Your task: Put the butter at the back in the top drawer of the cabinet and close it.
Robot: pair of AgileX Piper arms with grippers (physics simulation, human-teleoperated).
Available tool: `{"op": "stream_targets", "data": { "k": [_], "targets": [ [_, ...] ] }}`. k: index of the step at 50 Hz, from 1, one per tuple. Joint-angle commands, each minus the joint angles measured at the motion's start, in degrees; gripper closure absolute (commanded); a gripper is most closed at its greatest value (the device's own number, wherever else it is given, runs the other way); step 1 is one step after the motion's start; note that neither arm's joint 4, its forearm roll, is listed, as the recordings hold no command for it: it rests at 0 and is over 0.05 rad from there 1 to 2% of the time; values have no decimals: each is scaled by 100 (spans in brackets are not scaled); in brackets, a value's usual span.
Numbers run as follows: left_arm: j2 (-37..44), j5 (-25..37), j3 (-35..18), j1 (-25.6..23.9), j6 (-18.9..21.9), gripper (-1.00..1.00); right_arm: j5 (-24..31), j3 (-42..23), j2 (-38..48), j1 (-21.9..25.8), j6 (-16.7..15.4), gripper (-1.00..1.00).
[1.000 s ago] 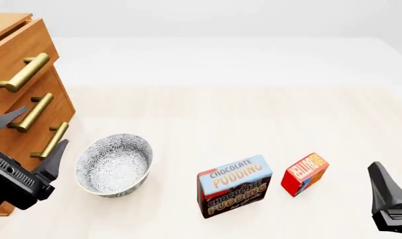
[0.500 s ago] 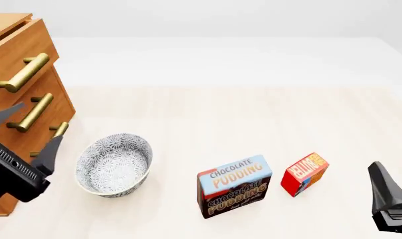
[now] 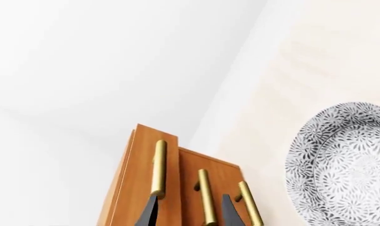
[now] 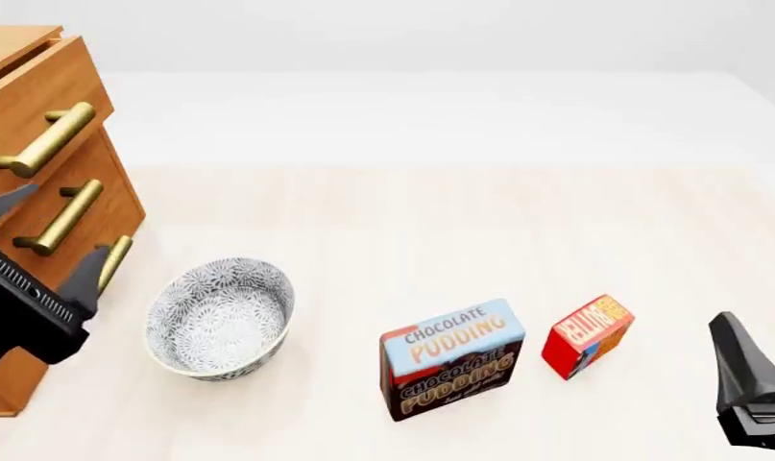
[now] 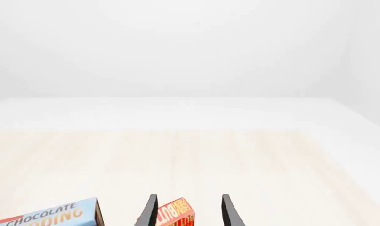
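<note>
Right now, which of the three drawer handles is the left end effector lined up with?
The middle handle: the left end effector straddles it with open fingers, leaving the top handle above and the bottom handle below.

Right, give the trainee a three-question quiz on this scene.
1. True or false: the butter lies inside the top drawer.
2. What stands between the cabinet and the pudding box? A bowl; B cup; C plate.
3. Which pincer is nearer the drawer handles?

Key: 1 false, it sits on the table. 2 A, the bowl. 3 The left pincer; the right pincer hangs by the butter.
</note>
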Motion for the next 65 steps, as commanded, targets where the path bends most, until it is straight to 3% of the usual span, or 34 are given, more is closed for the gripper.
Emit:
{"op": "stream_targets", "data": {
  "k": [1, 25, 65],
  "targets": [
    [270, -137, -141, 129, 95, -100, 0, 0, 0, 0, 0, -100],
    [594, -248, -331, 555, 127, -100, 0, 0, 0, 0, 0, -100],
    [1039, -642, -410, 748, 320, -100, 0, 0, 0, 0, 0, -100]
  ]
}}
